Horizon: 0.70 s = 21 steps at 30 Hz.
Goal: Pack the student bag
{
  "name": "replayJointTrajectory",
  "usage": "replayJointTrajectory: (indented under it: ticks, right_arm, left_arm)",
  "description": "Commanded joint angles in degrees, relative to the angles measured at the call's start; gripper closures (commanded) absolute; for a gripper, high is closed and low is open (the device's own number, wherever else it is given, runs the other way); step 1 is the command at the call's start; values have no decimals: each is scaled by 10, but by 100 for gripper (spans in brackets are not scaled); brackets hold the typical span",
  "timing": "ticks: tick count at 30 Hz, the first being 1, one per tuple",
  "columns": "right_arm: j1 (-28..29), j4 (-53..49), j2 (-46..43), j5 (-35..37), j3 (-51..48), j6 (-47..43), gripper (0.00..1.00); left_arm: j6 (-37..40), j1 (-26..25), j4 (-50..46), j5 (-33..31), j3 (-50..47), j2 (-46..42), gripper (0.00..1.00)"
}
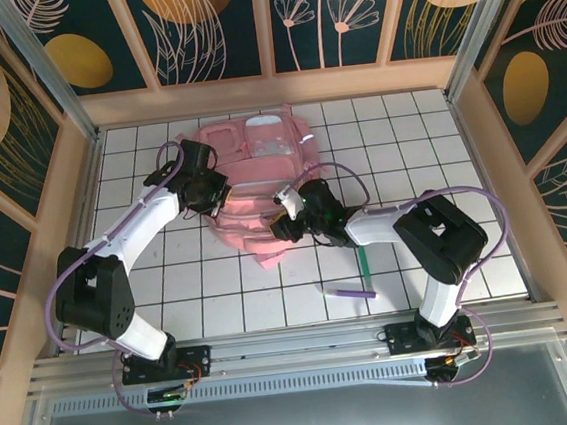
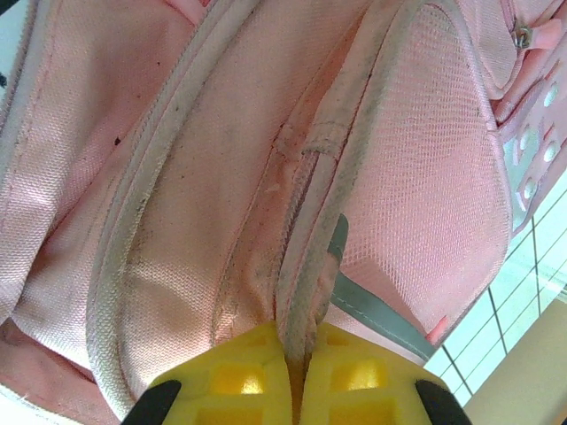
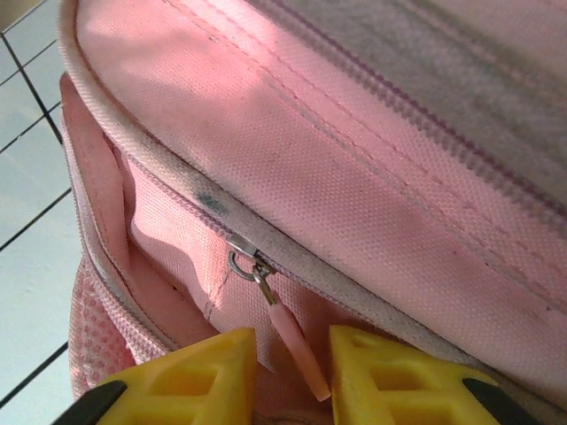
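The pink student bag lies at the middle back of the white tiled table. At the bag's left side, my left gripper is shut on a piped seam edge of it, the fabric pinched between the yellow fingers. My right gripper is at the bag's front right, by a partly open zip. Its yellow fingers stand a little apart on either side of the pink zipper pull, which hangs from the metal slider. The pull lies close to the right finger, with a gap to the left one.
A green pen and a purple pen lie on the tiles in front of the right arm. A pink strap end sticks out at the bag's near edge. Wooden walls enclose the table.
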Motion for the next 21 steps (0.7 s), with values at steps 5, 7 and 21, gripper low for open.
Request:
replayJointTrajectory:
  ticks: [5,7,21]
  right_arm:
    - [2,180,-24,-40,-60,-86,79]
    - [0,225,-24,-56,-81,-103,81]
    - [-3,262,13,16,-80,-121,83]
  left_arm:
    - [-17,-9,-5,59,-20,-32,100]
    - [-16,-9,-9,55,-19,-31,100]
    - [-26,-9,-4,52,-47,-44,100]
